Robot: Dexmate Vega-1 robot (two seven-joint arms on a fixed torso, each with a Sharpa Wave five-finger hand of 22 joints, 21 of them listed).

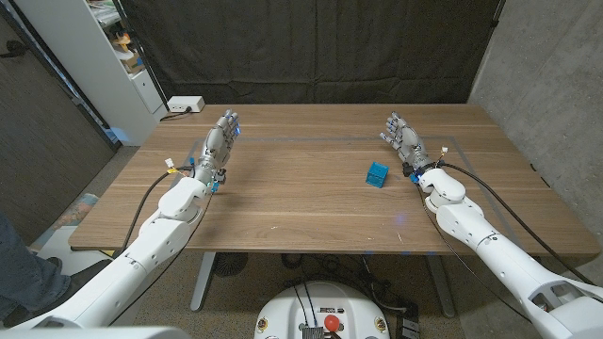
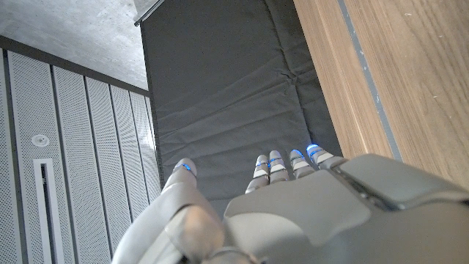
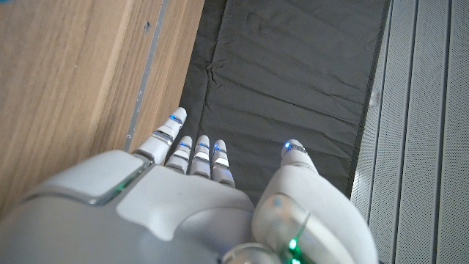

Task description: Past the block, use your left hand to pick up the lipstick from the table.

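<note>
A small blue block (image 1: 377,173) sits on the wooden table (image 1: 301,207), right of the middle. My left hand (image 1: 219,146) is over the table's left part, fingers stretched out and apart, holding nothing. In the left wrist view the left hand (image 2: 293,213) points its straight fingers (image 2: 269,165) at the black curtain, with the table (image 2: 410,66) alongside. My right hand (image 1: 403,141) is just behind and right of the block, also spread and empty. The right wrist view shows the right hand (image 3: 183,205) with straight fingers (image 3: 199,155).
A white power strip (image 1: 184,104) lies at the table's far left corner. A white shelf unit (image 1: 104,56) stands beyond the table's left side. A black curtain (image 1: 311,47) hangs behind the table. Thin blue tape lines (image 1: 311,139) mark the tabletop.
</note>
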